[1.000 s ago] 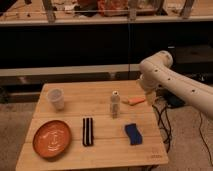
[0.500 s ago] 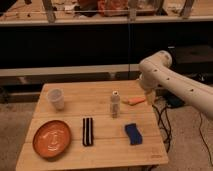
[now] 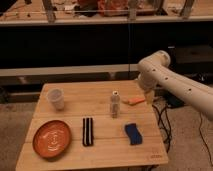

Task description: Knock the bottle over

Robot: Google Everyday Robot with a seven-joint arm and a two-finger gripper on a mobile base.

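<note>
Tabletop (image 3: 72, 112): pale wood, carrying everything, with the items spread well apart. That leaves each one reachable without bumping its neighbour.

Plate (image 3: 51, 138): orange, flat at the front left corner, far from the work and no part of the task.

Cup (image 3: 56, 98): translucent, upright at the back left. It is wider and a little shorter than the target and well apart from it, so a sweep at the target should not touch it.

Black strip (image 3: 88, 131): a dark ribbed piece lying flat, front of centre, low enough to pass over.

Bottle (image 3: 115, 104): slim, pale, white-capped, standing upright near the middle of the tabletop, so the task is not yet done. It is tall and narrow on a small base, and a light push high on the neck should tip it.

Sponge (image 3: 133, 133): blue, lying flat in front of the bottle and to its right, out of a sideways path.

Orange piece (image 3: 135, 101): small and flat, just right of the bottle, between it and the arm. It is perhaps a wrapper or a bit of toy food.

End effector (image 3: 148, 95): hanging at the tabletop's right edge, near the orange piece and at about bottle height, apart from the bottle. Whether its fingers are apart or together I cannot tell. The placement suits a leftward swipe.

Arm (image 3: 170, 82): white, reaching in from the right with the elbow raised — this keeps the links above the tabletop.
</note>
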